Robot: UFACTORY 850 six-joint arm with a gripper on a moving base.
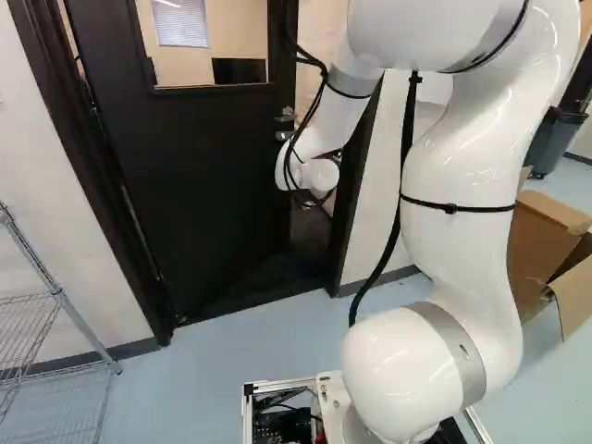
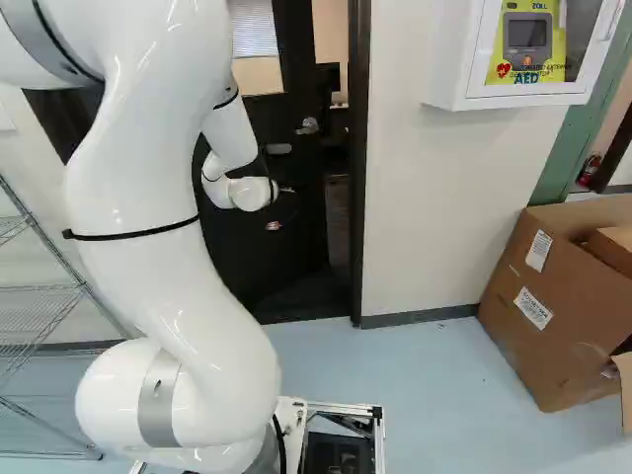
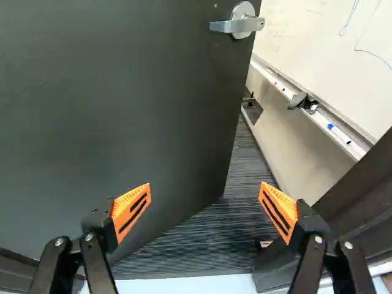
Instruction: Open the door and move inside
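Observation:
The black door (image 1: 203, 176) stands partly open inward in the left base view, its hinged side by the left frame post. A gap shows between its free edge and the right frame post (image 2: 360, 158). In the right base view my gripper (image 2: 278, 207), small and partly hidden by the wrist, is in front of the door below the lever handle (image 2: 308, 126). The wrist view shows the gripper (image 3: 207, 202) open and empty, one finger before the door (image 3: 135, 110), the other towards the frame post (image 3: 361, 196). Ahead of the fingers is the handle (image 3: 242, 23), not touched.
Beyond the gap are dark ribbed flooring (image 3: 208, 239) and a whiteboard (image 3: 324, 55) with a marker tray. A wire shelf (image 1: 55, 305) stands left of the doorway. Right of it are a wall-mounted AED cabinet (image 2: 464, 89) and an open cardboard box (image 2: 543, 296).

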